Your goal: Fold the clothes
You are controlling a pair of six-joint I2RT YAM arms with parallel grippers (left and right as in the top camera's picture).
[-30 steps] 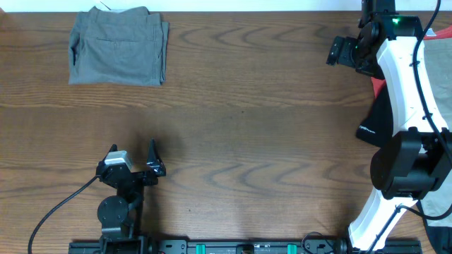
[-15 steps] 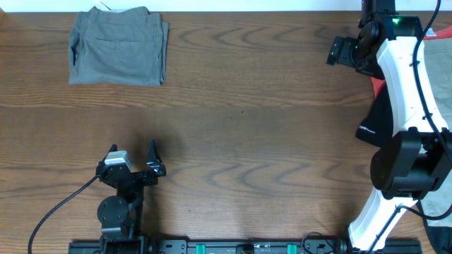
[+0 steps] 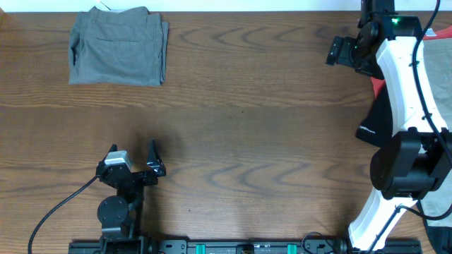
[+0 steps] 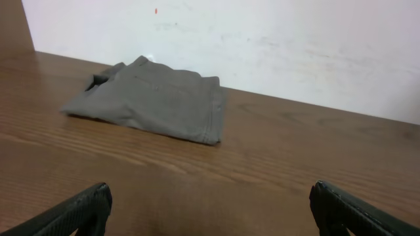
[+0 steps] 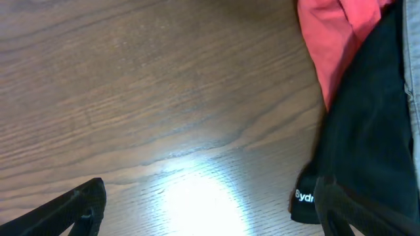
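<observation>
nearest you, the left gripper (image 3: pixel 133 151) sits low over the table (image 3: pixel 268 141), close to its own base at the near edge. its jaws are spread wide with nothing between them. its cable (image 3: pixel 60 206) runs off toward the near left.

on your right, a pile of clothes lies along the table's right edge, partly hidden under the white right arm (image 3: pixel 402 70). you can see a black garment (image 3: pixel 373 116) with small white lettering (image 5: pixel 303 195) at its hem. just beyond it is a red one (image 3: pixel 379 86), and the two are touching. in the right wrist view the black cloth overlaps the red.

further out, the right gripper (image 5: pixel 210 200) hangs over bare wood just left of that pile. it is released and fully spread, touching no cloth. a bright patch of glare shows on the table below it.

farthest from you, the grey shorts (image 3: pixel 119 46) lie in the far left corner, against the white wall (image 4: pixel 295 46). they are folded into a flat, rough rectangle with the stitched pocket facing up. they are well apart from both grippers.
</observation>
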